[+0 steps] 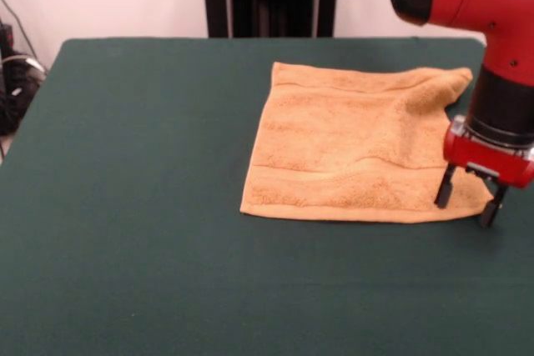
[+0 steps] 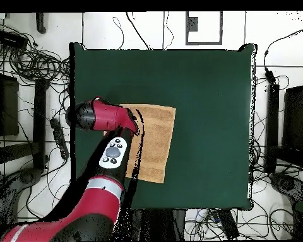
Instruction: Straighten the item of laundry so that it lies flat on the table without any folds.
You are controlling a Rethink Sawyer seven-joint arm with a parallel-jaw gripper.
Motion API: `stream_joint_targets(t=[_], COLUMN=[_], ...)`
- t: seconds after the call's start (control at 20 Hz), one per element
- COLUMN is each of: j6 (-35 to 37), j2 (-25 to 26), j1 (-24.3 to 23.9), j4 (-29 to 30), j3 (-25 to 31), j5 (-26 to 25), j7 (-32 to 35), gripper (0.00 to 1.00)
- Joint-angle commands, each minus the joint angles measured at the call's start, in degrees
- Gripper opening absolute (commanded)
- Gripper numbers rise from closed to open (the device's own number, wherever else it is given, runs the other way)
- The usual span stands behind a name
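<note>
One small, roughly square, orange-tan terry-cloth towel (image 1: 350, 147) is seen, spread on one large rectangular bench with a dark green matte cloth surface (image 1: 133, 206). One red and black robot arm (image 2: 94, 189) is present, ending in one tool (image 1: 469, 201) with two black fingers (image 1: 445, 191). No containers are seen.

In the front view the towel lies toward the right side of the bench, closer to the far edge than to the near one. Most of it is flat, with woven bands visible across it, but the far right corner (image 1: 438, 87) is bunched and raised into a soft fold, and a shallow crease runs across the middle.

The tool is placed at the near right corner of the towel. Its fingers are held almost fully open, pointing down, with one finger over the cloth and the other just past the towel's edge; no cloth is pinched between them.

A broad stretch of bare bench is left to the left of the towel and in front of it. Only a thin margin is left between the towel and the bench's right edge, where the arm stands.
</note>
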Motion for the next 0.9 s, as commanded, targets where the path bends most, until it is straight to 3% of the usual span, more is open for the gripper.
stream_joint_targets(t=[0.05, 0.6, 0.65, 0.9], j6=[-3.6, -4.7, -4.2, -2.9], j2=[0.8, 3.3, 3.5, 4.3], j1=[0.4, 1.5, 1.7, 2.1], j4=[10.3, 8.7, 8.3, 6.8], j3=[6.1, 5.8, 5.3, 4.0], j5=[-1.1, 0.1, 0.0, -0.2], j7=[9.5, 10.3, 10.3, 10.2], gripper=[1.00, 1.00, 0.00, 0.00])
